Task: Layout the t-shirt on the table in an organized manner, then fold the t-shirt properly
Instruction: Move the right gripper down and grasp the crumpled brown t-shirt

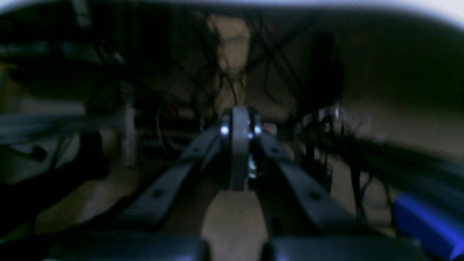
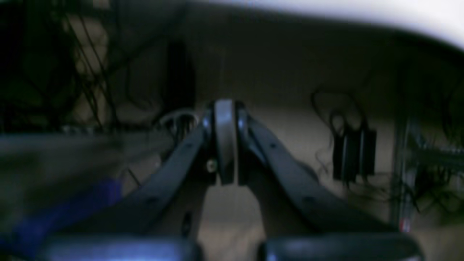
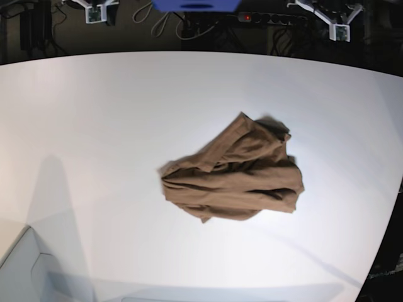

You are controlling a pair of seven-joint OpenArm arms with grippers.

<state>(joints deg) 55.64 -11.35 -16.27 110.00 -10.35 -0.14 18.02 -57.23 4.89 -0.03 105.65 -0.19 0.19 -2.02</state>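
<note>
Dark, blurred clutter fills your left wrist view: the left gripper [image 1: 240, 152] has its jaws pressed together on nothing, aimed at cables beyond the table [image 1: 440, 9], whose white edge shows all along the top.

Your right wrist view reads much the same; the right gripper [image 2: 225, 145] is closed and empty, with no garment in sight.

In the base view, the brown t-shirt [image 3: 236, 173] lies crumpled right of the tabletop's middle, nearer the right edge, well apart from both arms. Its long axis runs roughly left to right; the neck direction cannot be told. Expect soft, light, limp fabric, so pinch an outer edge or corner and pull it flat.
</note>
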